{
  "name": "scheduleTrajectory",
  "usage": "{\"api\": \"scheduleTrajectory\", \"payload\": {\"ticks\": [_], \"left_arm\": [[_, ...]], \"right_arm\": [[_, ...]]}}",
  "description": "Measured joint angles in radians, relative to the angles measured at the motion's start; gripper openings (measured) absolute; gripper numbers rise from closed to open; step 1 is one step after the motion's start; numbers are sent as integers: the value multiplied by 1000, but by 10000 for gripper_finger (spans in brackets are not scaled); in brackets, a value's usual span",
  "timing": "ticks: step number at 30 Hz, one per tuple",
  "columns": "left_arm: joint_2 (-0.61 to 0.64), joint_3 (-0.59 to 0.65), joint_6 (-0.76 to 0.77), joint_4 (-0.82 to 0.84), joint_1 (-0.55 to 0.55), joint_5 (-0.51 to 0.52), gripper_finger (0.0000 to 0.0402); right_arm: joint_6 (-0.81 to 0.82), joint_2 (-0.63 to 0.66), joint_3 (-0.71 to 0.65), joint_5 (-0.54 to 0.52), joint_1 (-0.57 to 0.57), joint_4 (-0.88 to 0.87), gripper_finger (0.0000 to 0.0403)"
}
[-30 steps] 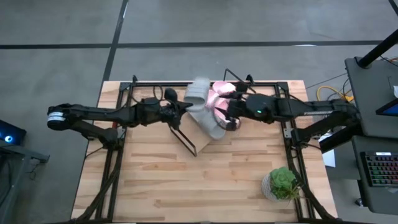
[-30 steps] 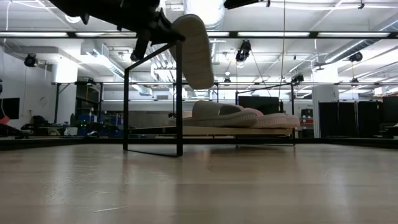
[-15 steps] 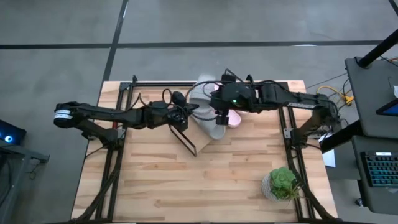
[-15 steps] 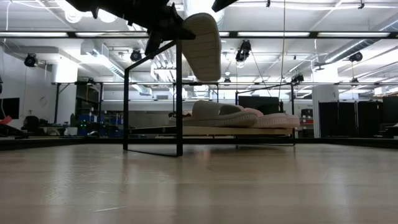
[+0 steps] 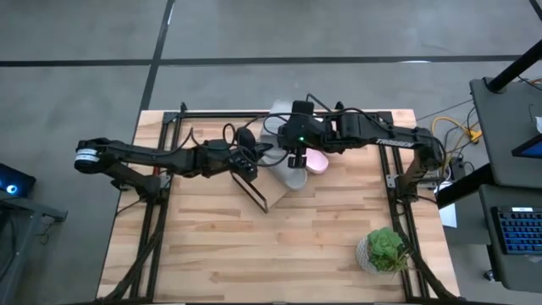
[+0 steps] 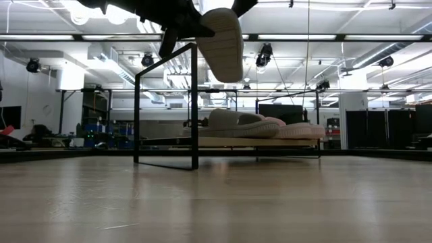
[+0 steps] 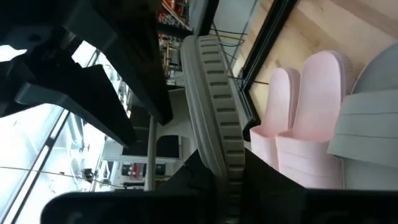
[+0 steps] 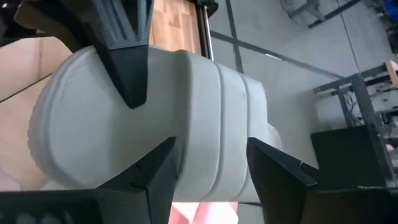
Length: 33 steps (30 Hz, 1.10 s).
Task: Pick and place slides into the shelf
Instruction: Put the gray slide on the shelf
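Observation:
A grey slide (image 6: 223, 42) hangs in the air above the shelf, shut in my left gripper (image 5: 258, 155), which reaches in from the table's left. My right gripper (image 8: 211, 168) is open just above that slide's strap (image 8: 230, 118), one finger on either side; whether they touch it, I cannot tell. Two pale pink slides (image 7: 298, 124) and another grey slide (image 7: 367, 124) lie sole-down, side by side, on the slanted light-wood shelf (image 6: 256, 142). My left gripper pinches the raised grey slide near its heel end: one finger (image 8: 124, 62) lies on the footbed, the other on the ribbed sole (image 7: 214, 124). It comes level from the table's left. The slide is lifted clear and stands on edge, its sole facing the near side.
The shelf's black wire frame (image 6: 165, 101) stands near the table's middle, under the left arm. A small potted plant (image 5: 385, 250) sits at the near right corner. Bare butcher-block tabletop (image 5: 279, 254) lies along the near side.
My right gripper has swung toward the table's left and far edge, from beside the pink slides to above the held grey slide. My left gripper has carried that slide a little to the right and slightly up, still shut on it.

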<state>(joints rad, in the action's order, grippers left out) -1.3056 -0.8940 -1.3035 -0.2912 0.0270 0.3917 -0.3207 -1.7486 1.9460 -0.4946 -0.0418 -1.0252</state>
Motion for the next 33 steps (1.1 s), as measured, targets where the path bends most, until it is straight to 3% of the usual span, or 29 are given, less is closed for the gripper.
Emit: {"api": "scheduleTrajectory", "payload": {"ticks": [12, 18, 22, 27, 33], "left_arm": [[0, -15, -36, -8, -10, 5, 10], [-1, -28, -42, -8, -25, 19, 10], [-1, -29, -42, -11, -26, 18, 10], [-1, -29, -5, -10, -26, 10, 12], [3, -29, 122, -5, -29, -5, 50]], "right_arm": [[-52, -22, 4, -13, -3, -17, 180], [-63, -24, 3, -117, 0, -13, 166], [-66, -24, 4, -117, 0, -15, 126], [-80, -36, -2, -106, 0, -17, 26], [-107, -41, -24, -111, -2, 19, 11]]}}
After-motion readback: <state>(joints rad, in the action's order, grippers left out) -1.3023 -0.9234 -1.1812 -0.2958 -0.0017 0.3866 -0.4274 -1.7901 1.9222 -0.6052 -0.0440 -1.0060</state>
